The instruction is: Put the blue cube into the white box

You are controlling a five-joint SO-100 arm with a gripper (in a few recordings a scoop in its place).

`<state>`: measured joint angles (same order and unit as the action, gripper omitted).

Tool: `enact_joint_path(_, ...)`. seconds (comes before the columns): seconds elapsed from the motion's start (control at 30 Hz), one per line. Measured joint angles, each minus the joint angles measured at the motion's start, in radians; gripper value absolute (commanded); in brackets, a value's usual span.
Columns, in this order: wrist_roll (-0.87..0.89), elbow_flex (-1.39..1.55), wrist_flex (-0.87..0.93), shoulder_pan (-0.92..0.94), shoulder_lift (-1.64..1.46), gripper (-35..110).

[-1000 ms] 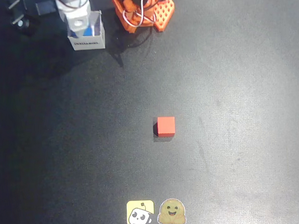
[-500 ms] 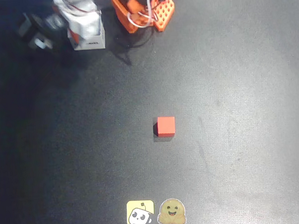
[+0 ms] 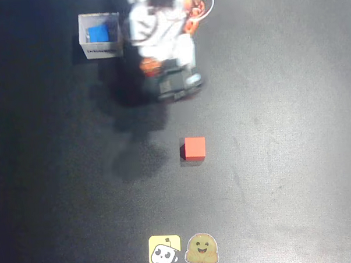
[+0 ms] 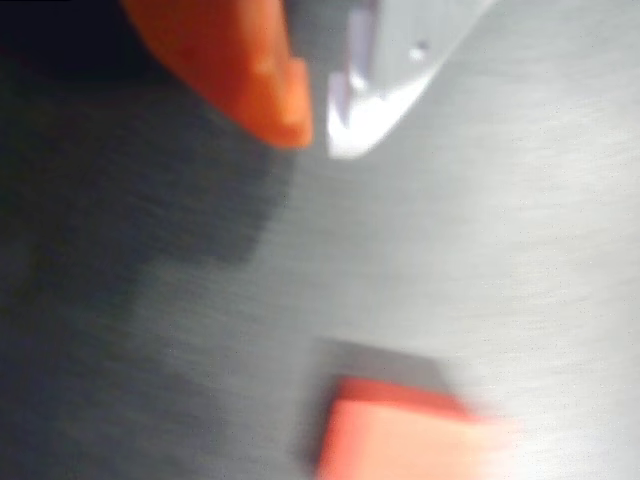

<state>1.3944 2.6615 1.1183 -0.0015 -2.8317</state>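
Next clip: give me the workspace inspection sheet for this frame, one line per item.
Surface: dark matte table, with the arm's shadow falling left of centre.
Job's things: blue cube sits inside the white box at the top left of the overhead view.
Clutter: red cube near the centre; two stickers at the bottom edge.
End effector: end effector is blurred in the wrist view, fingertips close together with nothing between them; it is above the table, apart from the box.
Cables: white wires at the arm's base.
Surroundings: nothing seen.
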Motion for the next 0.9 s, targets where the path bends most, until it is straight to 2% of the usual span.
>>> enact_joint_path(0.17,-0.008,0.169,0.044,-0.043,-0.324,0)
enact_joint_path(0.53,0.077,0.293,-0.071,-0.044,-0.36,0)
enact_joint_path(0.7,0.08,0.295,-0.008,-0.017,-0.359,0)
enact_joint_path(0.9,0.081,0.295,0.163,-0.014,-0.359,0)
